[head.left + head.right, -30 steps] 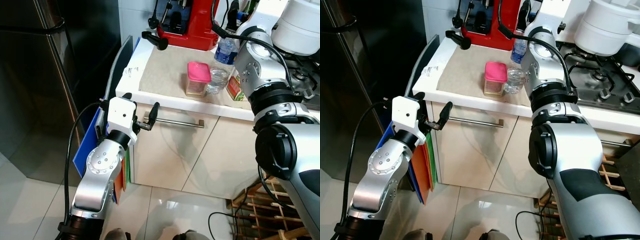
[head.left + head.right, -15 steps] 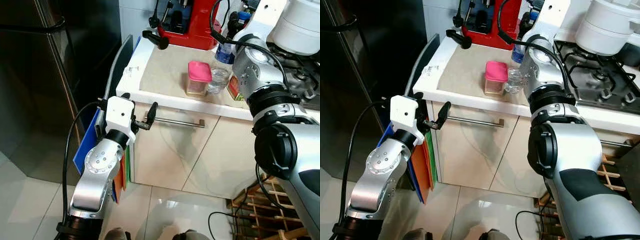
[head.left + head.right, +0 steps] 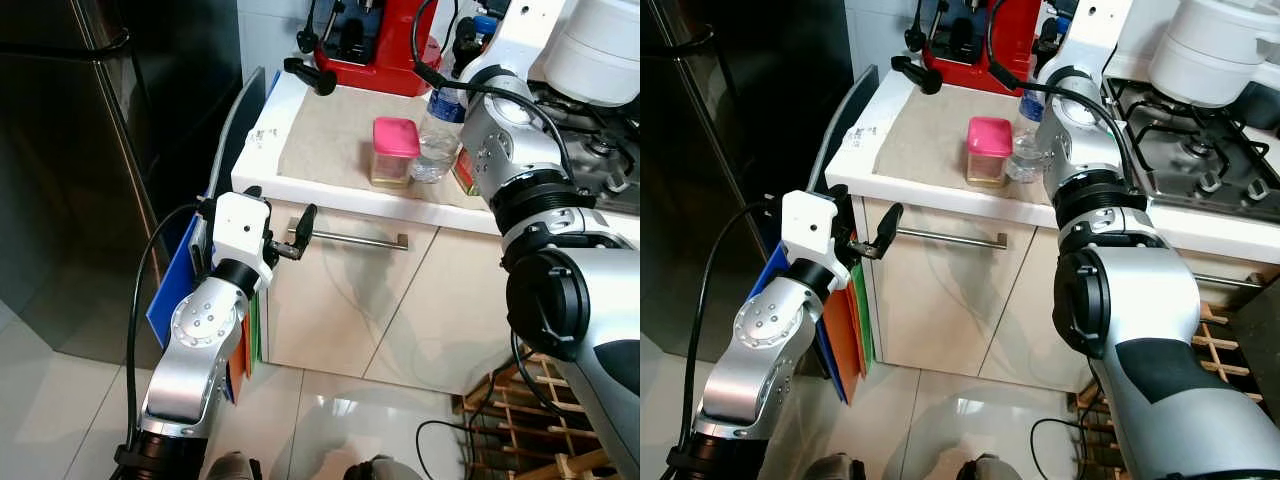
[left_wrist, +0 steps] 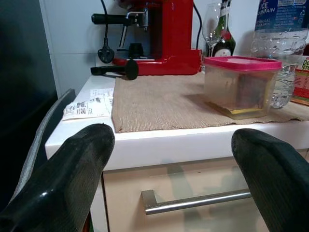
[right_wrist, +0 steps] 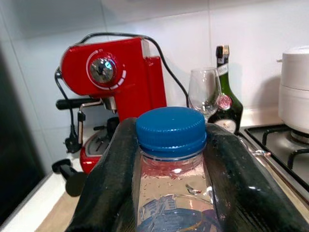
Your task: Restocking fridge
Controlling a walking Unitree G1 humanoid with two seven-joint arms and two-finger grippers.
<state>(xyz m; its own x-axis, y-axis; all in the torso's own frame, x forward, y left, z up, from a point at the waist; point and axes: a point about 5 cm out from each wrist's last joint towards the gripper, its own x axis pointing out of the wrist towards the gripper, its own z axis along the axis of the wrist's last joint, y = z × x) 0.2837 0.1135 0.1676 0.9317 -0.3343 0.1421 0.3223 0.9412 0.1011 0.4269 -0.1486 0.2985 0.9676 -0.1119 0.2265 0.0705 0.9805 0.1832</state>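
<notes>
A clear water bottle (image 3: pixel 442 130) with a blue cap (image 5: pixel 171 126) stands on the beige mat near the front of the counter (image 3: pixel 300 185). My right gripper (image 5: pixel 171 133) is shut on its neck, one black finger (image 5: pixel 113 174) on each side. Next to the bottle sits a pink-lidded container (image 3: pixel 393 152). My left gripper (image 3: pixel 282 205) hangs open in front of the drawer handle (image 3: pixel 350 237), below the counter edge, with nothing between its fingers (image 4: pixel 72 169). The dark fridge (image 3: pixel 60 150) stands shut to my left.
A red coffee machine (image 3: pixel 375 45) stands at the counter's back, a wine glass (image 5: pixel 205 92) and a dark bottle (image 5: pixel 223 96) beside it. A stove with a white pot (image 3: pixel 600 50) lies to the right. Coloured boards (image 3: pixel 170 300) lean between fridge and cabinet. A wooden rack (image 3: pixel 540 420) stands on the floor.
My right wrist has hardly moved at the bottle, and the blue cap still shows at the gripper. The left arm has stayed where it was.
</notes>
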